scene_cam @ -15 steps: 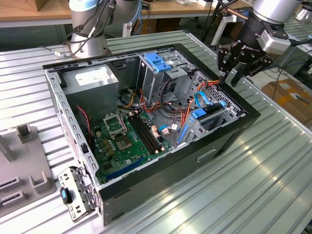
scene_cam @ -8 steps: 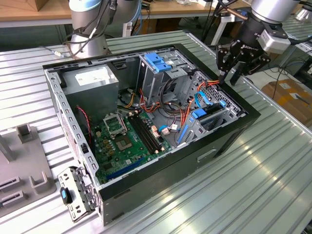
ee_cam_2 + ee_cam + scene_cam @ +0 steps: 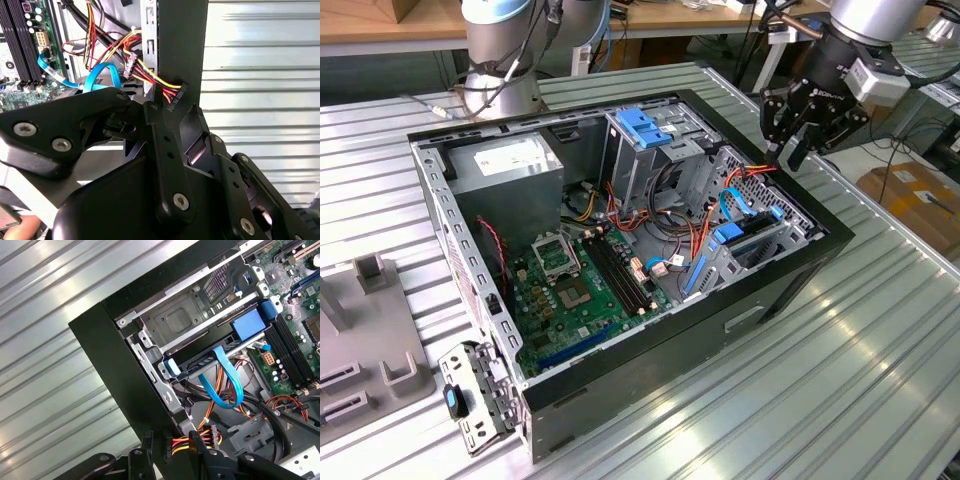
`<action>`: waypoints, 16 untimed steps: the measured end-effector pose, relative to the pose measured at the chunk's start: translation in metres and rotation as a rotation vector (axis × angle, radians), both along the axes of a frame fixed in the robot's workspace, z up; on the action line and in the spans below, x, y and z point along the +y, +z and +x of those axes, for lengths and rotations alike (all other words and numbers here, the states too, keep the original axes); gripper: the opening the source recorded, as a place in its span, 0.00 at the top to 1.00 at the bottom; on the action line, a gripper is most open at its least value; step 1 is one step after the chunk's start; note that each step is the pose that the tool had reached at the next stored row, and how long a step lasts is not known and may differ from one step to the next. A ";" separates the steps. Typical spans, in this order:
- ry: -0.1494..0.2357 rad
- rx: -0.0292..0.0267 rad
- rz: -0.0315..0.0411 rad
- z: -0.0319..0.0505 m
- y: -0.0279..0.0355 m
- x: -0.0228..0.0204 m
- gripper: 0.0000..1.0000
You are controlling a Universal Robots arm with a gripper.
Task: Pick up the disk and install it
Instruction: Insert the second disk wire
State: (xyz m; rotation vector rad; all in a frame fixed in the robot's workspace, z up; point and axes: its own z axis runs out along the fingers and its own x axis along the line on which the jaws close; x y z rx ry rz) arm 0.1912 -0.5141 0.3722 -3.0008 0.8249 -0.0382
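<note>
The flat dark disk with blue plastic rails (image 3: 752, 240) sits on edge in the drive bay at the exterior view's right end of the open black computer case (image 3: 760, 300), long axis pointing towards that wall. The black gripper (image 3: 798, 140) hangs above the middle of the case's right end rim, empty, fingers narrowly apart.

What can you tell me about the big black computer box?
The computer case is a black metal box lying on its side on the ribbed metal table, with its side panel off. Inside are a green circuit board, a grey power supply, blue drive brackets and coloured wires. The gripper hangs close above the middle of one end rim.
</note>
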 end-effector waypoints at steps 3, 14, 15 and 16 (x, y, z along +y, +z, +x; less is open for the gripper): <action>0.021 0.0000 -0.0002 0.0041 -0.0024 0.0019 0.58; 0.024 0.0000 -0.0008 0.0065 -0.0055 0.0025 0.58; 0.024 0.0000 -0.0007 0.0065 -0.0055 0.0025 0.58; 0.024 0.0000 -0.0006 0.0065 -0.0056 0.0025 0.58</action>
